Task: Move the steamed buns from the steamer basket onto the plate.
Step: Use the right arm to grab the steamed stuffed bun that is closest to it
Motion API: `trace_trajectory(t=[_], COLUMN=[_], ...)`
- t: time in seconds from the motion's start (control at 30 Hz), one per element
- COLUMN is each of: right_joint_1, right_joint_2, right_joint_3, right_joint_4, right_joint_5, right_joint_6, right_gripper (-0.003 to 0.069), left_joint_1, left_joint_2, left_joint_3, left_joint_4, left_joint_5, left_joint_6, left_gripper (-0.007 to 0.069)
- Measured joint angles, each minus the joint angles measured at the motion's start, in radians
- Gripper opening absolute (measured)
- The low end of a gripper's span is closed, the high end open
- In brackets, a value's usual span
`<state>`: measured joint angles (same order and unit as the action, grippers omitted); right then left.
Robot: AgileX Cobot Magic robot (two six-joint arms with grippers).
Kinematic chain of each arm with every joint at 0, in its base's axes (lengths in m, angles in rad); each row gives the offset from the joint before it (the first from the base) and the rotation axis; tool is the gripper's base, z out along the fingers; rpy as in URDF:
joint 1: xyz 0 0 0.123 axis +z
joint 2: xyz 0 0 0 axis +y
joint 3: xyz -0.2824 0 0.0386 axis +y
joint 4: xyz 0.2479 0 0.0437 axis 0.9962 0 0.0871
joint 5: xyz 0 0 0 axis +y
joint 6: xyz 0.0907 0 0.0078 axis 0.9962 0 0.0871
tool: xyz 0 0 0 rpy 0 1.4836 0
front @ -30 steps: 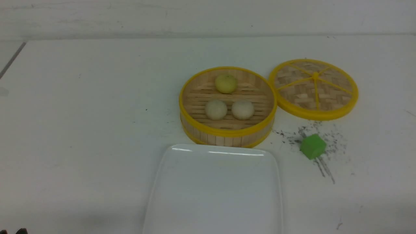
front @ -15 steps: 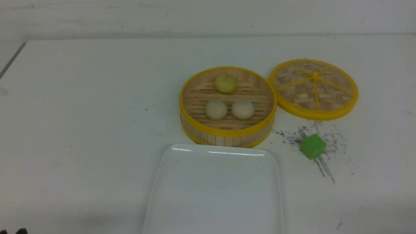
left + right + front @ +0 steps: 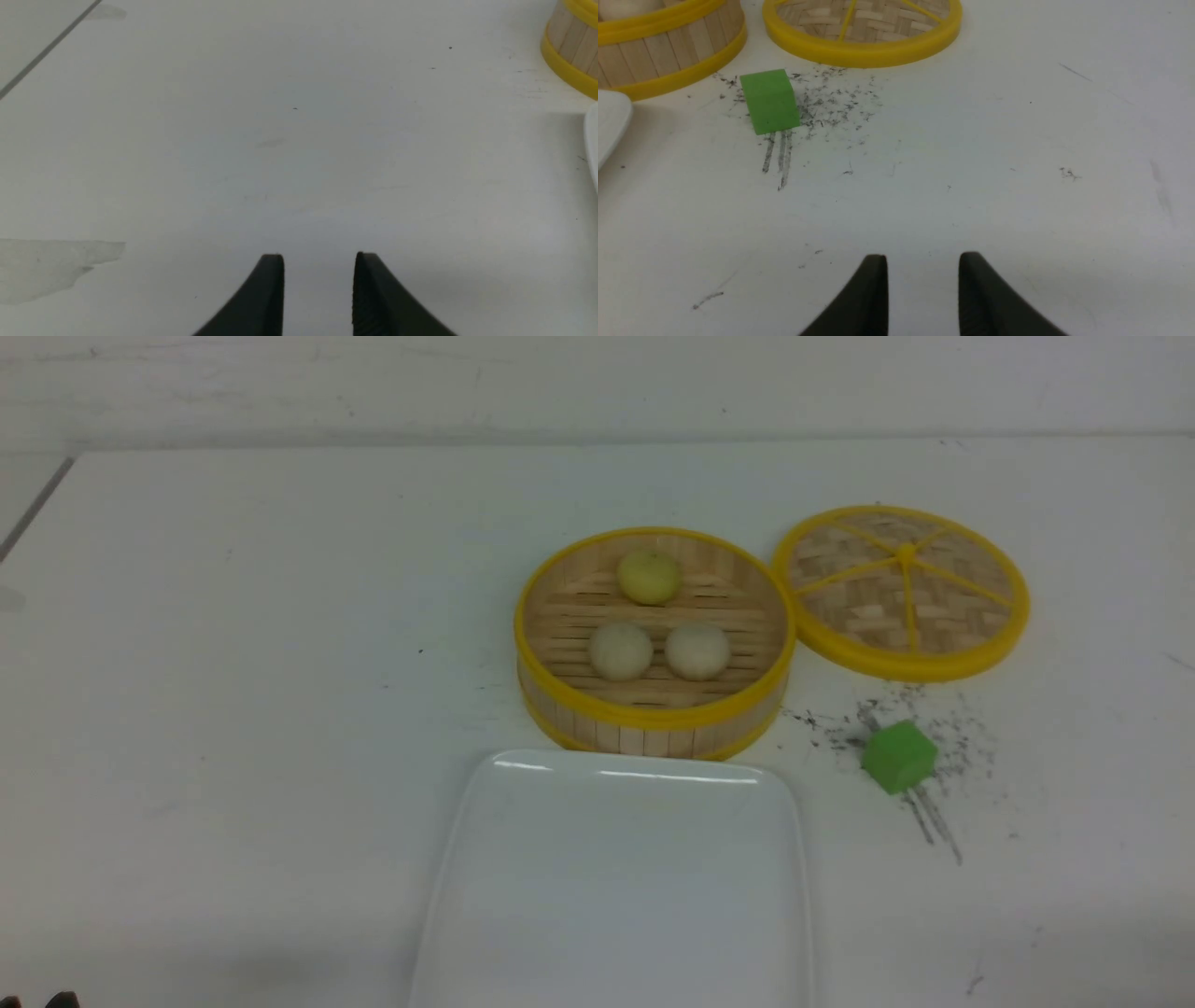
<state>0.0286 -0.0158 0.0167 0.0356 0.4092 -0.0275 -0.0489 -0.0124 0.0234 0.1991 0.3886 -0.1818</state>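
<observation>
Steamed buns (image 3: pixel 621 651), all three, sit untouched inside the steamer basket (image 3: pixel 653 717), well ahead of both my pincers; nothing is on the plate yet, so I judge the first pick to be the step in hand. Nearest, my left pincer (image 3: pixel 319 294) hovers over the white table (image 3: pixel 280 140), its black tapered fingers apart with nothing between them; my right pincer (image 3: pixel 923 294) is likewise parted and empty, over table marked with dark scuffs. Ahead, between the two pincers, lies the plate (image 3: pixel 616 896): glossy white, rectangular, with rounded corners and a low rim. Ahead and left of my right pincer sits a matte green cube (image 3: pixel 769 100). Just past the plate's far edge stands the basket: round, with pale bamboo slats and yellow rims; two off-white buns sit on its nearer side and one pale yellow bun (image 3: pixel 648 577) behind them; all are smooth, round and soft-looking. Farthest, right of the basket, lies a flat woven lid (image 3: pixel 901 588) with yellow spokes. Next, I reckon: reach over the rim, lower around a near bun, and close gently so the dough is not squashed.
</observation>
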Motion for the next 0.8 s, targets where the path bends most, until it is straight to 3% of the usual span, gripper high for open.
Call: trace_trajectory(t=[0.37,0.57,0.8], right_joint_1=[0.0,0.0,0.0], right_joint_2=[0.0,0.0,0.0], right_joint_3=[0.002,0.0,-0.116], right_joint_4=[-0.011,0.06,0.074], right_joint_5=[-0.019,-0.233,-0.301], right_joint_6=[0.0,0.0,0.0], right_gripper=[0.024,0.024,0.024], left_joint_1=[0.0,0.0,0.0], left_joint_2=[0.0,0.0,0.0], left_joint_3=[0.0,0.0,0.0], left_joint_4=[0.0,0.0,0.0], left_joint_5=[0.0,0.0,0.0], left_joint_6=[0.0,0.0,0.0], left_gripper=[0.0241,0.0241,0.0241])
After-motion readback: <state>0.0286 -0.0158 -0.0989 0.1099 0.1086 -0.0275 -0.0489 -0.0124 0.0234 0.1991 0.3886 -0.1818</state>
